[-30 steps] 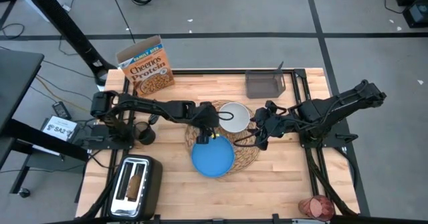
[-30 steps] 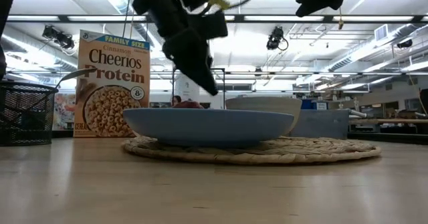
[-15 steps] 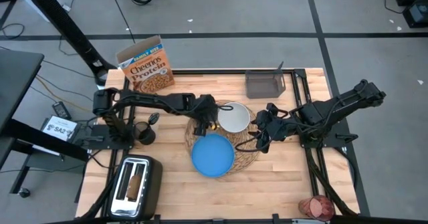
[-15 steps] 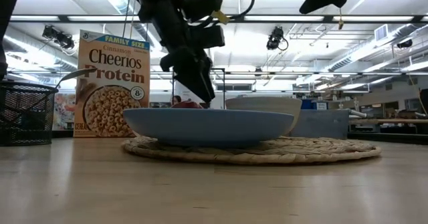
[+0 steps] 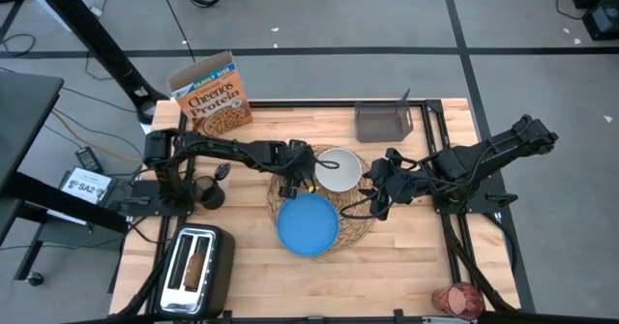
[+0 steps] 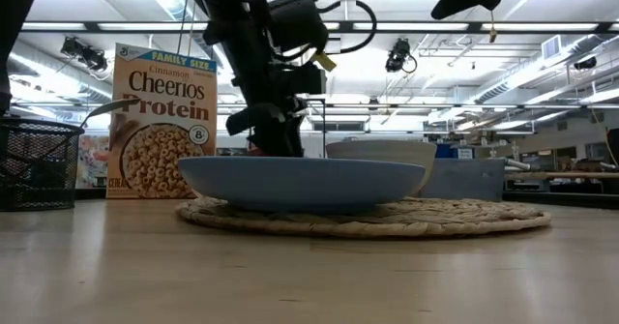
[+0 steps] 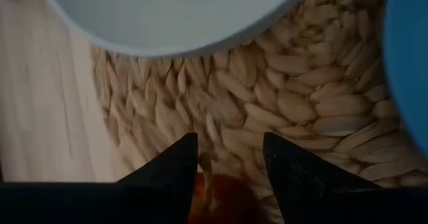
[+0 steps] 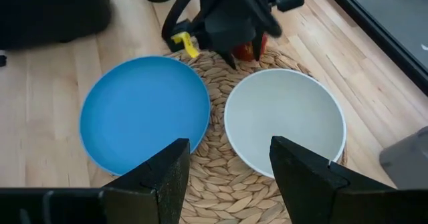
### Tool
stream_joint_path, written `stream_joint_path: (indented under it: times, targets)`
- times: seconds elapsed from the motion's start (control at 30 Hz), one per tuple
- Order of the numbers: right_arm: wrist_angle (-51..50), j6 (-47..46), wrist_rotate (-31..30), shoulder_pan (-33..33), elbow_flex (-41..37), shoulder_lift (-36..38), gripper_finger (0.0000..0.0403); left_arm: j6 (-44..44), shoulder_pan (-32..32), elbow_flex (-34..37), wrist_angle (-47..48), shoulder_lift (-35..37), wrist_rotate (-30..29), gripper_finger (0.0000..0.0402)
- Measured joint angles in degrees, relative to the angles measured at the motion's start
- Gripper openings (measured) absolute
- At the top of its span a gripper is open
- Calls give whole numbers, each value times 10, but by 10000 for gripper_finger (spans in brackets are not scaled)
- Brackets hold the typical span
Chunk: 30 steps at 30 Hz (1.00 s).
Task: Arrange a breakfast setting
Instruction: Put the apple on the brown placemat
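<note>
Since the earlier frames the left gripper (image 5: 294, 177) has lowered slightly over the upper left edge of the woven placemat (image 5: 360, 225), its fingers partly apart around the red apple (image 7: 215, 196), narrowing but seemingly not yet gripping. The right gripper (image 5: 375, 194) hovers empty at mid-right, fingers apart. Plate and white bowl (image 5: 338, 169) already sit on the mat. Still apparently unplaced: the Cheerios box (image 5: 210, 97) at upper left, toast (image 5: 197, 265) in the toaster (image 5: 196, 263), and the pink glass (image 5: 459, 300) at lower right.
</note>
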<state>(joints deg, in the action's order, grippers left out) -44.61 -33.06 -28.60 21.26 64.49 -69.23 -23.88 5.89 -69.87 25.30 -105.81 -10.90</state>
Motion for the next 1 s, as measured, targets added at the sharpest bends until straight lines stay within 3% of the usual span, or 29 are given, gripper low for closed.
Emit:
stream_joint_path:
  times: [0.5,1.0]
  targets:
    - [2,-15,1,0,0,0,213,12,3,0,44,0,-43,140]
    - [2,-9,1,0,0,0,213,9,4,0,53,3,-44,17]
